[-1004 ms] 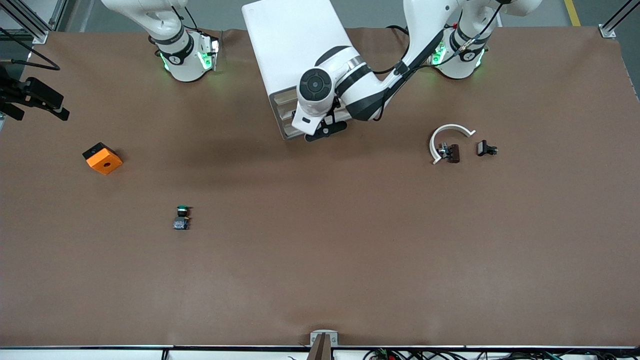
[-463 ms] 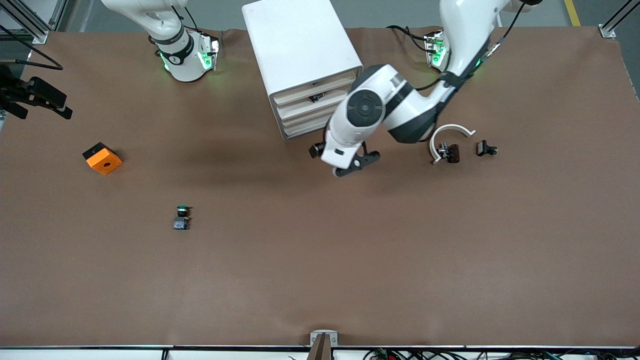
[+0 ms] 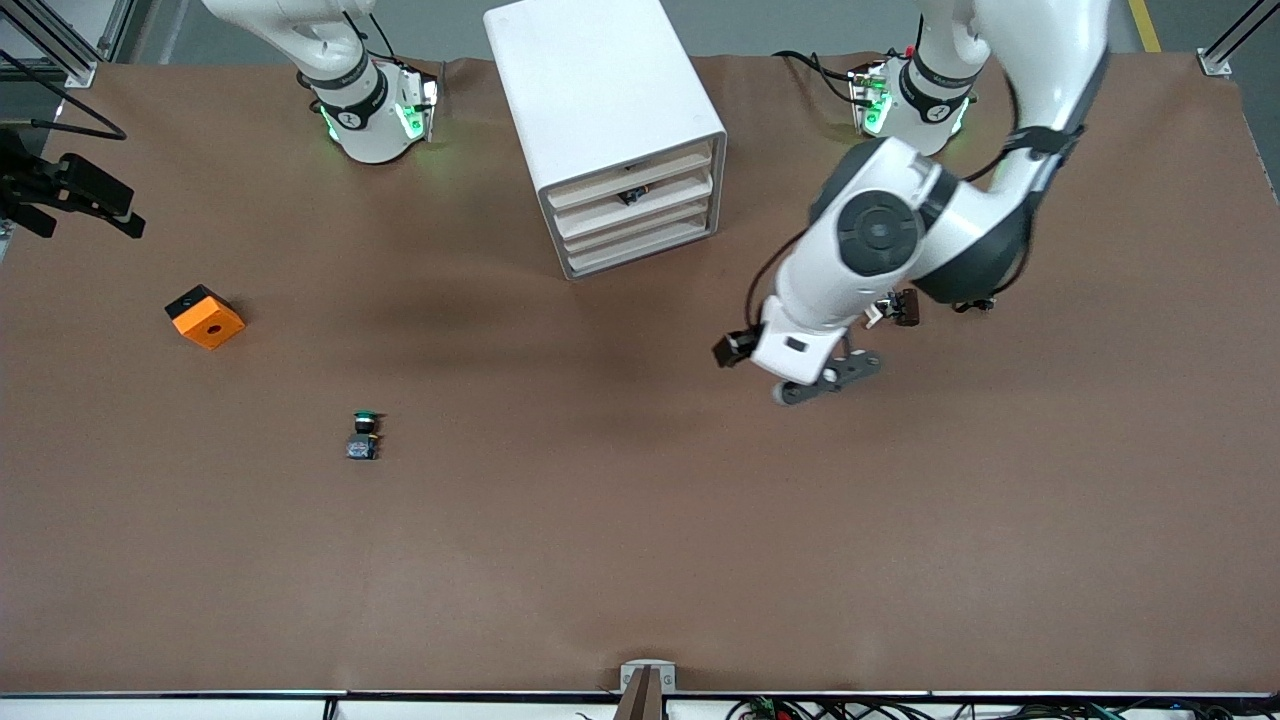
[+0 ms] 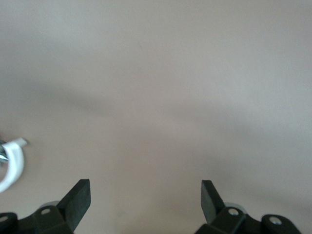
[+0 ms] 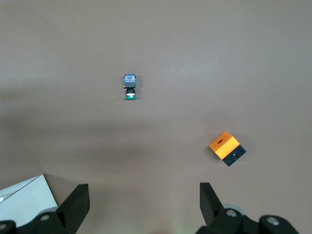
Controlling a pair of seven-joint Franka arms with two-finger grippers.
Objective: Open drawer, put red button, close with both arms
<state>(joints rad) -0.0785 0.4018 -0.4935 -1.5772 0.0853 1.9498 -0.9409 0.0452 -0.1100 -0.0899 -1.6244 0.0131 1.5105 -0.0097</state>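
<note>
The white cabinet [image 3: 600,90] stands between the arms' bases. Its four cream drawer fronts sit in line, and the second drawer from the top [image 3: 665,188] looks pushed in. A small dark thing [image 3: 630,196] shows at that drawer's slot; I cannot tell if it is the red button. My left gripper [image 3: 825,380] is open and empty over bare table, away from the cabinet toward the left arm's end; in the left wrist view [image 4: 145,192] only table lies between the fingers. My right gripper [image 5: 144,195] is open and empty, held high, at the left edge of the front view.
A green-capped button [image 3: 365,435] stands nearer the camera, toward the right arm's end; the right wrist view shows it too [image 5: 129,87]. An orange block [image 3: 205,316] lies at that end. A white arc piece [image 4: 12,163] and small dark parts [image 3: 905,305] lie under the left arm.
The left arm swung away from the cabinet's front toward its own end of the table and nearer the camera, uncovering the drawers and covering the white arc. The right arm waits unmoved.
</note>
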